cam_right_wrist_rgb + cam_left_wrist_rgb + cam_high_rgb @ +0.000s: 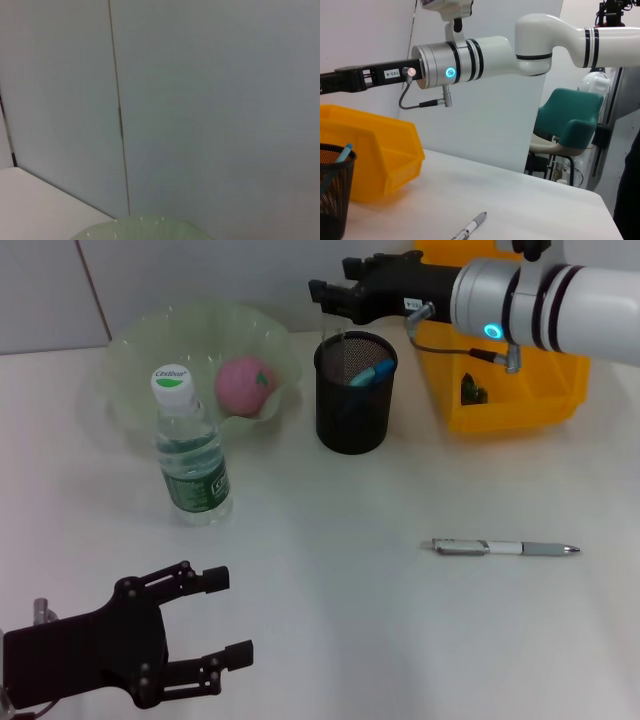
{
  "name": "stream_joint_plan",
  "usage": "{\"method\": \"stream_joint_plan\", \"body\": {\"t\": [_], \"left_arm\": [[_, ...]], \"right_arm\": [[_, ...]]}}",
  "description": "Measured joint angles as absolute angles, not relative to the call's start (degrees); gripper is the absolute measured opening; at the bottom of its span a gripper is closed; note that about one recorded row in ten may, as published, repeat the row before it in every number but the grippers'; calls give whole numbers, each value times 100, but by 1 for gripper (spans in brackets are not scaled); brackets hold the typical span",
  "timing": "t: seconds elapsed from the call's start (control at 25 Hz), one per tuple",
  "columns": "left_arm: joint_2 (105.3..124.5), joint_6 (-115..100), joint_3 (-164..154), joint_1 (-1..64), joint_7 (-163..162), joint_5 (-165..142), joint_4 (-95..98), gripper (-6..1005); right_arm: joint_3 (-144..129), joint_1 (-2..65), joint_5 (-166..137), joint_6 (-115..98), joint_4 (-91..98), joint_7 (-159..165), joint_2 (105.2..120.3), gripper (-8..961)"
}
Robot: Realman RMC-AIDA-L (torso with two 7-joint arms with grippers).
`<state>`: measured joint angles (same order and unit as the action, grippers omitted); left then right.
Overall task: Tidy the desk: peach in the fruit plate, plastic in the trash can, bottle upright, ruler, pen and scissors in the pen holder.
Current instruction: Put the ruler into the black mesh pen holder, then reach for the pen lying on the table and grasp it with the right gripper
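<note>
The pink peach [245, 385] lies in the green fruit plate [130, 350]. In front of the plate the bottle [190, 455] stands upright. A blue-handled item [372, 372] sticks out of the black mesh pen holder [352, 415], and a faint clear strip rises at the holder's left rim. My right gripper [332, 278] hovers just above the holder, fingers apart and nothing clearly between them. The silver pen [500, 548] lies on the table at the right, also visible as the pen [470, 229]. My left gripper [218, 618] rests open and empty at the near left. Some plastic shows.
A yellow bin [510, 400] stands behind and to the right of the pen holder, seen also as the bin [370, 150] beside the holder [332, 190]. The plate rim [145, 227] edges the right wrist view under a grey wall. A green chair [570, 120] stands beyond the table.
</note>
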<state>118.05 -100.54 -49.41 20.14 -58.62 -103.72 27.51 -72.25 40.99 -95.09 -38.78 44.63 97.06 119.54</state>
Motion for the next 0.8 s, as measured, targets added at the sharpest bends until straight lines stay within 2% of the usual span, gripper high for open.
{"method": "stream_joint_plan", "body": {"t": [0.24, 0.44, 0.64, 0.8], "left_arm": [[11803, -10055, -4938, 2023, -5912, -10371, 2833, 840], [11803, -10055, -4932, 2028, -5941, -10371, 2834, 840], [11804, -10057, -4837, 2030, -6023, -10369, 2881, 840], [11811, -10074, -4761, 2030, -6062, -10362, 2887, 840]], "right_arm": [[-7219, 3797, -9488, -4239, 4858, 9800, 11955, 577], [-7189, 3243, -9485, -4949, 5640, 10297, 11919, 621], [-6966, 2759, -9748, -5832, 6448, 10842, 11892, 782], [-6569, 2683, -10032, -6564, 6676, 10977, 11887, 807]]}}
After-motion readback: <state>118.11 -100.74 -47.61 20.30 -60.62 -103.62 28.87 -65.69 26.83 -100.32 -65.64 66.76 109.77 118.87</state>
